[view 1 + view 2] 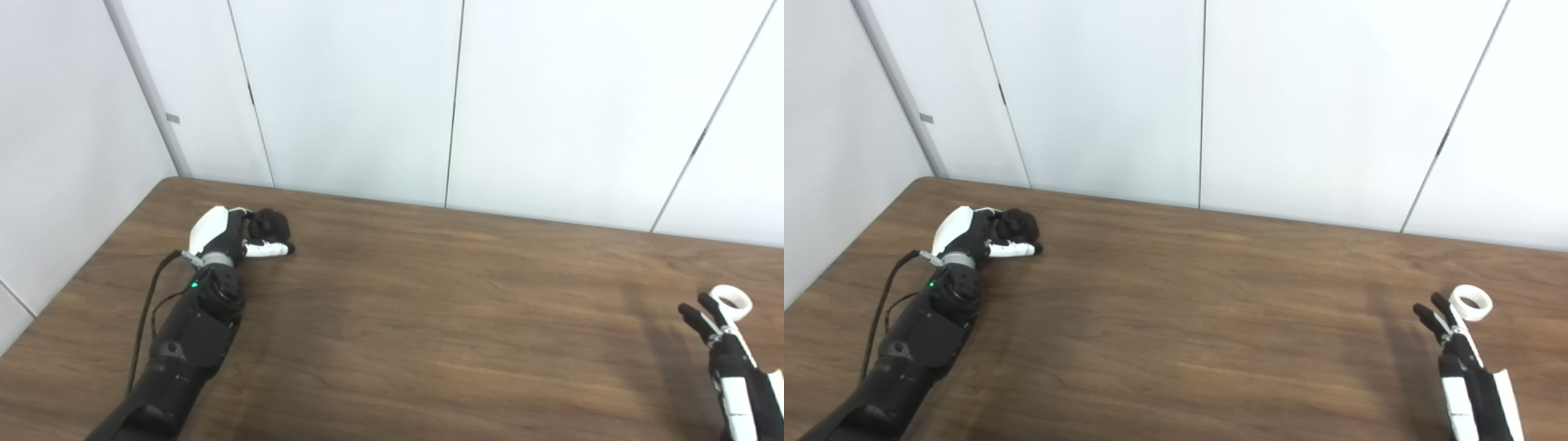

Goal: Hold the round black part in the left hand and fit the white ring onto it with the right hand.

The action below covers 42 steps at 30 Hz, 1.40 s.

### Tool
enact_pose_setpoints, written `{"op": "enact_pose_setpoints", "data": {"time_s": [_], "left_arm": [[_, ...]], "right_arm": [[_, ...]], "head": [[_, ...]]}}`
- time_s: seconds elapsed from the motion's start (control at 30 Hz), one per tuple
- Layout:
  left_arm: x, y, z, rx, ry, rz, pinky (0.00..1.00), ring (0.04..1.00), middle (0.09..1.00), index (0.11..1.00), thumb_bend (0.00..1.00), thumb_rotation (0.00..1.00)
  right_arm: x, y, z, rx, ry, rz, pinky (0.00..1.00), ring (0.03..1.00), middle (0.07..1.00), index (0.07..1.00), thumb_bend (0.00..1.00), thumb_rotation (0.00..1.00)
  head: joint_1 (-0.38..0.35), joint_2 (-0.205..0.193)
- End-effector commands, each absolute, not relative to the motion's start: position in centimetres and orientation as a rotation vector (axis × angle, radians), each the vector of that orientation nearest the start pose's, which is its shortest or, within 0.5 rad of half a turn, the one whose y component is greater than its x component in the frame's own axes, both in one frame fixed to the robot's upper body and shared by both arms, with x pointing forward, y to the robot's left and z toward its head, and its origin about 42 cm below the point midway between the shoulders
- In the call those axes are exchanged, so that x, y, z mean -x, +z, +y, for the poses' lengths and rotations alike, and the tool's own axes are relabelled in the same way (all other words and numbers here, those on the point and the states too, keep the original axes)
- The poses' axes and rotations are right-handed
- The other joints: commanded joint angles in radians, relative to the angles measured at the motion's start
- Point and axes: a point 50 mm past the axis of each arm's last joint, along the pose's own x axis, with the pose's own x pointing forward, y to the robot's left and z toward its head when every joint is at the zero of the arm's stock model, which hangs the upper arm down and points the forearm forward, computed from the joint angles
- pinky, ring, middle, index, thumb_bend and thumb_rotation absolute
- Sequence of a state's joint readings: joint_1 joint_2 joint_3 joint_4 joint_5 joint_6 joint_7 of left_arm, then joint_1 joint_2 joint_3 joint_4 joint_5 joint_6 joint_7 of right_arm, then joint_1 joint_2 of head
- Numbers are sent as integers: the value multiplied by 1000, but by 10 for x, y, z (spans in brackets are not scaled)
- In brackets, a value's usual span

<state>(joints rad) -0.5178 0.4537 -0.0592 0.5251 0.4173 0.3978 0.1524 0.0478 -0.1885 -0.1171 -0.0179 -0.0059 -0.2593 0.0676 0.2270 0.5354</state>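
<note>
- I have the left robot hand (229, 236) out at the far left of the brown wood-grain surface (429, 306), close to the back edge and the white wall panels (355, 98).
- Its fingers are curled around the round black part (269, 224), and the white thumb lies along the near side of that part, so I read the left robot hand as closed on it.
- The round black part sits low, at or just above the surface; I cannot tell from either eye view whether it rests on the wood or is lifted clear.
- A green indicator light (194, 284) glows on the left forearm, and a black cable (144, 312) loops along the arm's outer side.
- The right robot hand (1454, 343) comes in at the lower right corner, its fingers extended and pointing away from me toward the wall.
- The white ring (1471, 302) is at the tips of those fingers, tilted so that its opening shows.
- I cannot tell whether the right robot hand is gripping the ring, or whether the ring only lies on the surface touching the fingertips.
- The 2 robot hands are well apart, with bare wood between them, so the white ring and the round black part are at opposite sides of the surface.
</note>
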Motion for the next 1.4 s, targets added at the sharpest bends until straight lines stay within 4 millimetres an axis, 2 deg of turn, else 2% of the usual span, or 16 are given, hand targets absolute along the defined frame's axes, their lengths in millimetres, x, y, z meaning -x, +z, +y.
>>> {"op": "enact_pose_setpoints", "data": {"time_s": [0.0, 0.97, 1.13, 1.37], "left_arm": [[-453, 194, 383, -907, 384, 225, 1000, 971, 905, 766, 926, 272], [-453, 191, 388, -909, 416, 239, 1000, 963, 890, 732, 912, 246], [-452, 191, 391, -919, 422, 246, 1000, 963, 894, 757, 927, 278], [-451, 192, 393, -923, 424, 250, 1000, 960, 893, 764, 920, 275]], "right_arm": [[-235, 75, -287, 158, -40, -83, 1000, 917, 875, 938, 637, 1000], [-235, 77, -287, 167, -39, -77, 1000, 915, 875, 935, 654, 1000], [-235, 76, -287, 163, -39, -73, 1000, 919, 871, 935, 662, 1000], [-236, 75, -288, 169, -30, -81, 1000, 912, 870, 940, 652, 1000]], "head": [[0, 0], [3, 11], [5, 11], [8, 13]]}}
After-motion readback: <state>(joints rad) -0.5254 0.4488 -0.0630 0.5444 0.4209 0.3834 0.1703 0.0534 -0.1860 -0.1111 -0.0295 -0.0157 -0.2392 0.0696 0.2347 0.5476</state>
